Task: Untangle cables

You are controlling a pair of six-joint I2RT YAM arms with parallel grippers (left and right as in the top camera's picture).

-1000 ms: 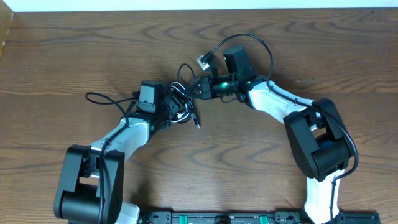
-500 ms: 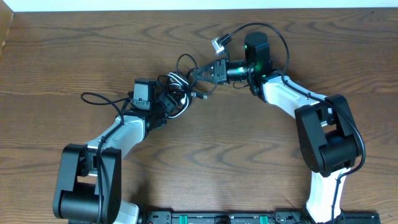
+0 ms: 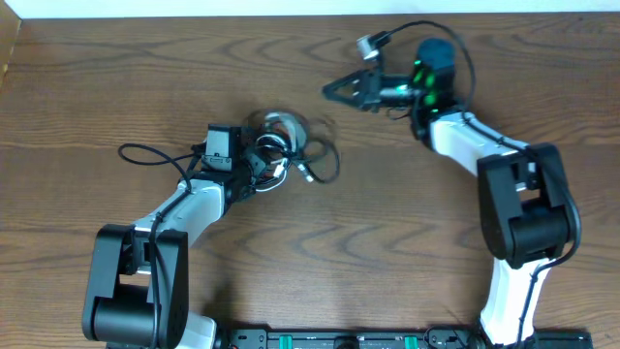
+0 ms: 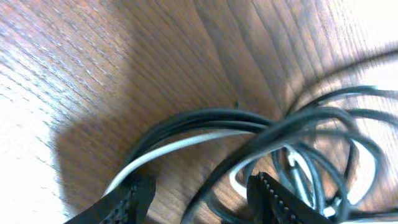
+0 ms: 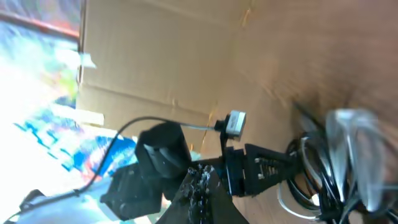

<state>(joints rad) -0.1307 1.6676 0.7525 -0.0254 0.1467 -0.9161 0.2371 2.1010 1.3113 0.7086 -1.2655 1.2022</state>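
A tangle of thin black cables and one white one (image 3: pixel 291 150) lies on the wooden table. My left gripper (image 3: pixel 263 167) is open at its left side. In the left wrist view its fingers (image 4: pixel 273 199) stand apart astride black cables (image 4: pixel 249 124) and the white cable (image 4: pixel 180 146). My right gripper (image 3: pixel 331 89) is raised to the upper right, apart from the tangle. Its jaws are pressed together in the right wrist view (image 5: pixel 205 183). The black cord of its camera arcs over its wrist and moves with it. The left arm's camera shows in the right wrist view (image 5: pixel 235 122).
A thin black cord (image 3: pixel 145 153) trails left from the left arm. The table's far edge (image 3: pixel 291 10) runs along the top. A cardboard wall (image 5: pixel 155 62) stands beyond the table. The left arm's wrist (image 5: pixel 161 155) and the tangle (image 5: pixel 348 162) show in the right wrist view.
My right gripper has moved up and right, away from the tangle. The tangle has gone slack and spread by the left gripper, which shifted slightly left.
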